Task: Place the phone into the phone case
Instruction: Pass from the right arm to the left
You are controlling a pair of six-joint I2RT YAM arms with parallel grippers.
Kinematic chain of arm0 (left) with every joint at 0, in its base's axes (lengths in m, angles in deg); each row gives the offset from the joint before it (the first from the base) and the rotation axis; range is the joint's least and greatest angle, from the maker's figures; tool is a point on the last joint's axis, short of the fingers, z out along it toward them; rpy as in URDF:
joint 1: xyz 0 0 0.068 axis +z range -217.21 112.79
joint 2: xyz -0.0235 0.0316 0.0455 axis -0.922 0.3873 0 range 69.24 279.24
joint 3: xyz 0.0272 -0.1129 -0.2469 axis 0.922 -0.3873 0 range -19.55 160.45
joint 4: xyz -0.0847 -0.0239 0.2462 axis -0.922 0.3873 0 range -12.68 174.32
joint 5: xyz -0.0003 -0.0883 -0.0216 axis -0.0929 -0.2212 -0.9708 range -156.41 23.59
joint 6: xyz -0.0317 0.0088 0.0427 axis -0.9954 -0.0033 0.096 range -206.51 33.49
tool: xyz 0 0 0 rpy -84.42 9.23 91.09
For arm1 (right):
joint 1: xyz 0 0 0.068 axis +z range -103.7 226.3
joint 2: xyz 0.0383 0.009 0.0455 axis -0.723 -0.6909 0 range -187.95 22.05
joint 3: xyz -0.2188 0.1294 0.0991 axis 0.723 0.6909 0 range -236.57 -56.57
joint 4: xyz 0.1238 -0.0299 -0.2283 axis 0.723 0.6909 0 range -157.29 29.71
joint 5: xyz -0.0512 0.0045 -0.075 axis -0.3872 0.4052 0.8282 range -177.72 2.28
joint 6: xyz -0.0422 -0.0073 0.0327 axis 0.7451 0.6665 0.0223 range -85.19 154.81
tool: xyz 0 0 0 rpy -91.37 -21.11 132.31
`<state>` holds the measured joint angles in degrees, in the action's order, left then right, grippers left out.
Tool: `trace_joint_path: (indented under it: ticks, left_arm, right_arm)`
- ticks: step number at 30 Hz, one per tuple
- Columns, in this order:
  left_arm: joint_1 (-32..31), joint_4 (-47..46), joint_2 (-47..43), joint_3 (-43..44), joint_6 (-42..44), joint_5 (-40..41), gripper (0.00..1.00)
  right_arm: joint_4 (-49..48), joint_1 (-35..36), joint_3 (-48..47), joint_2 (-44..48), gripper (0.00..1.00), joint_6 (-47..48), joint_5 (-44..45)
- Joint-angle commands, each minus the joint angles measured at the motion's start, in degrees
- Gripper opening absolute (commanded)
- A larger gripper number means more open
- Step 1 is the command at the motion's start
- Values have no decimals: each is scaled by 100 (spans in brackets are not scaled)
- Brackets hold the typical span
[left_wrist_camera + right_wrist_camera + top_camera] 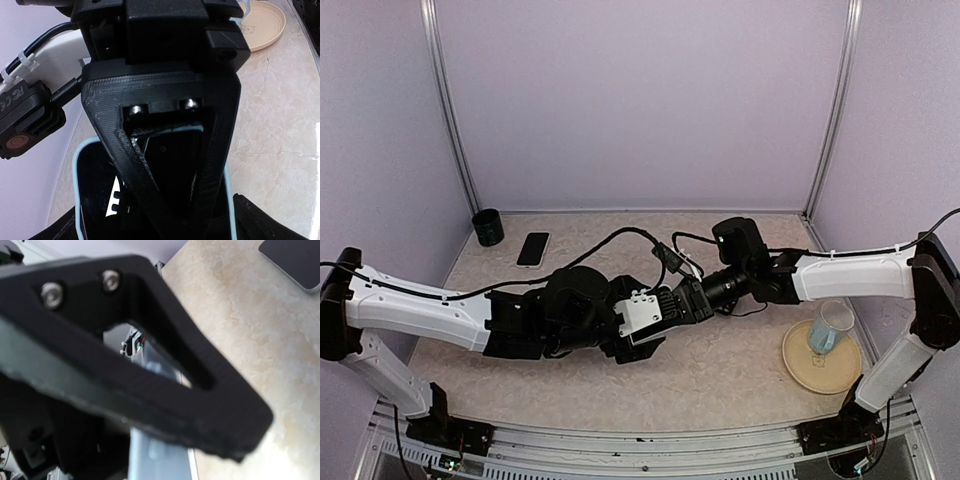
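Observation:
The black phone [533,248] lies flat on the table at the back left, and it also shows in the right wrist view [295,260]. The phone case [92,170] has a light blue rim and a dark inside, and it is held up at the table's middle. My left gripper [625,345] clasps it across its width, with its fingers [270,220] at the case's sides. My right gripper [667,307] is shut on the case's far end; one finger [125,165] lies across its inside. The case's edge [155,455] shows between the right fingers [150,390].
A black cup [488,227] stands at the back left corner near the phone. A tan plate [798,368] with a clear glass [830,328] on it sits at the right front. Cables run over both arms at the middle.

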<state>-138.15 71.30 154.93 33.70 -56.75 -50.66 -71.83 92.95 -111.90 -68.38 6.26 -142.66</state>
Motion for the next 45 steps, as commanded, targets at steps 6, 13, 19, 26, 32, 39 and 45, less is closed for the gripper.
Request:
trace_joint_path:
  ticks: [6, 13, 19, 26, 32, 39, 45]
  left_arm:
    - [2, 526, -137, 18, -105, 180, 84]
    - [-25, 778, -222, -9, -222, 281, 86]
    - [-52, 923, -253, -44, -220, 483, 88]
    - [-69, 954, -154, 30, -249, 582, 84]
    - [-69, 997, 18, 185, -343, 711, 58]
    - [-32, 1042, 169, 248, -431, 828, 44]
    - [133, 951, 27, 183, -548, 706, 37]
  right_arm:
    - [-224, -13, -193, 212, 0, 122, -202]
    - [-214, -84, -162, 230, 0, 122, -193]
    - [-232, -106, -162, 236, 0, 113, -210]
    - [-231, -103, -162, 230, 0, 105, -178]
    - [-251, -104, -162, 186, 0, 73, -155]
    - [-236, -140, -192, 131, 6, 33, -123]
    - [-154, -301, -61, 223, 41, 78, -104]
